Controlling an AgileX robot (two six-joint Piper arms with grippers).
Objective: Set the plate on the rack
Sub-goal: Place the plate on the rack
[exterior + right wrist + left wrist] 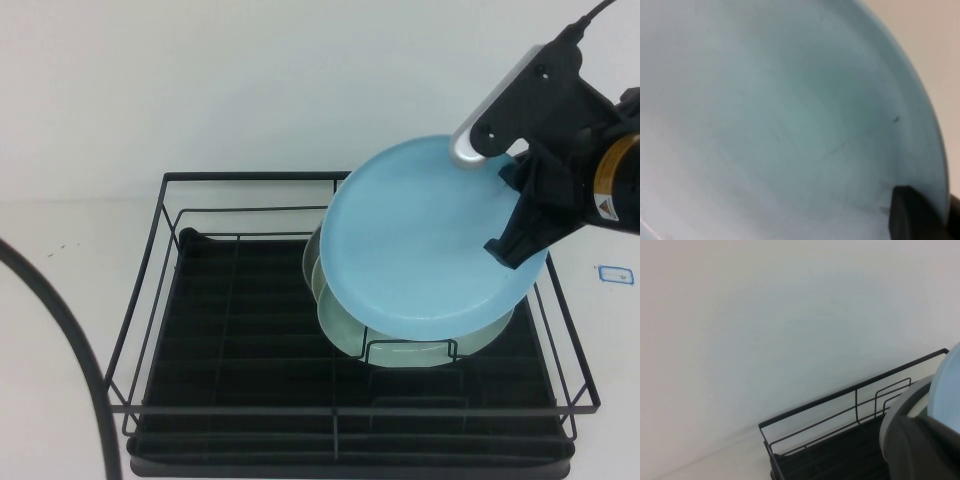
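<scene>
The sky-blue plate (425,240) is held tilted in the air over the right half of the black wire rack (250,177). My right gripper (515,235) is shut on the plate's right rim, coming in from the upper right. In the right wrist view the plate (790,110) fills the picture, with one dark finger (912,215) pressed on its face near the rim. The plate's lower edge hangs just in front of the plates standing in the rack. The left wrist view shows the rack's corner (855,390) and a sliver of the blue plate (950,395). My left gripper is out of view.
A pale mint-green plate (400,352) and a grey plate (312,262) stand in the rack's wire dividers behind the blue plate; the grey rim (890,415) also shows in the left wrist view. A black cable (60,320) curves along the left. A small blue mark (614,273) lies on the table at right.
</scene>
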